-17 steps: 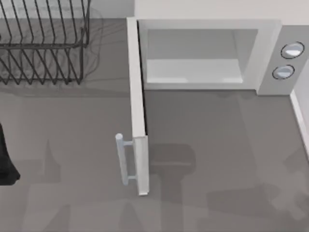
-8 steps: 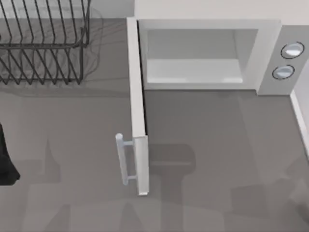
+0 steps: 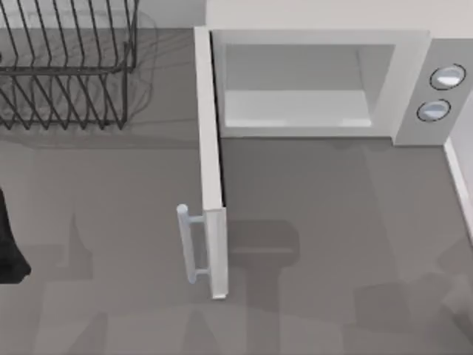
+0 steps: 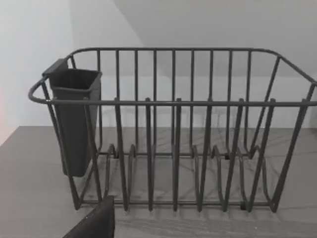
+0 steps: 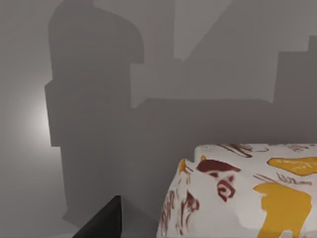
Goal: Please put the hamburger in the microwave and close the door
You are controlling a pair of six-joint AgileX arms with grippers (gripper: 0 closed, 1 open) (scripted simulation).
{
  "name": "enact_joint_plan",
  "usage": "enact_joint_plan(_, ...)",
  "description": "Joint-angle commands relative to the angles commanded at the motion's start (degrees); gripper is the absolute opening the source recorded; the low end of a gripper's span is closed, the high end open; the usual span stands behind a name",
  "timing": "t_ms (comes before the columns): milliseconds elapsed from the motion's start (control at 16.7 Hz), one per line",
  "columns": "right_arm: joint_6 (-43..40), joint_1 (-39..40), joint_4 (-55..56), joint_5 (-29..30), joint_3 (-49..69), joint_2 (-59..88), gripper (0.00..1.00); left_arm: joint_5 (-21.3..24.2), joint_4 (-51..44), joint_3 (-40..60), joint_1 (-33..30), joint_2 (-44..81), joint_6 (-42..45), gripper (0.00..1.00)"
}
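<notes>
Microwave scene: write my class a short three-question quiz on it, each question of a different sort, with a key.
1. True or false: the door of the microwave stands open.
2. Multiple choice: on the top view's left stands A) a wire rack, B) a kettle, C) a bowl.
3. Fill in: the right wrist view shows the hamburger in a white wrapper printed with dark red and ____ marks.

Key: 1 true. 2 A, the wire rack. 3 yellow.

A smooth, matt white casing is shown on the microwave [image 3: 318, 81], with silver-rimmed glossy dials [image 3: 448, 77]. The dish rack [image 4: 173, 129] is formed of dark thin wire. A printed, paper-like wrap is seen on the hamburger [image 5: 242, 193]. The desk [image 3: 332, 222] is matt grey.
</notes>
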Motion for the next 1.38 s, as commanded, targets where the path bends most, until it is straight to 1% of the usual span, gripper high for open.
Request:
enact_joint_plan(480,0.0,0.0,0.0,0.0,0.0,0.0,0.02,0.0,0.0,0.0,0.0,0.0,0.0,1.00)
enact_joint_plan(540,0.0,0.0,0.0,0.0,0.0,0.0,0.00,0.0,0.0,0.0,0.0,0.0,0.0,1.00)
enact_joint_plan(960,0.0,0.0,0.0,0.0,0.0,0.0,0.00,0.0,0.0,0.0,0.0,0.0,0.0,1.00)
enact_joint_plan(1020,0.1,-0.2,-5.7,-0.7,2.8,-4.2,0.00,0.0,0.0,0.0,0.0,0.0,0.0,1.00)
enact_joint_plan(1200,-0.1,-0.2,-8.0,-0.7,4.8,-5.0,0.00,0.0,0.0,0.0,0.0,0.0,0.0,1.00)
enact_joint_plan(1380,-0.4,-0.2,-15.6,-0.7,9.4,-7.3,0.00,0.0,0.0,0.0,0.0,0.0,0.0,1.00)
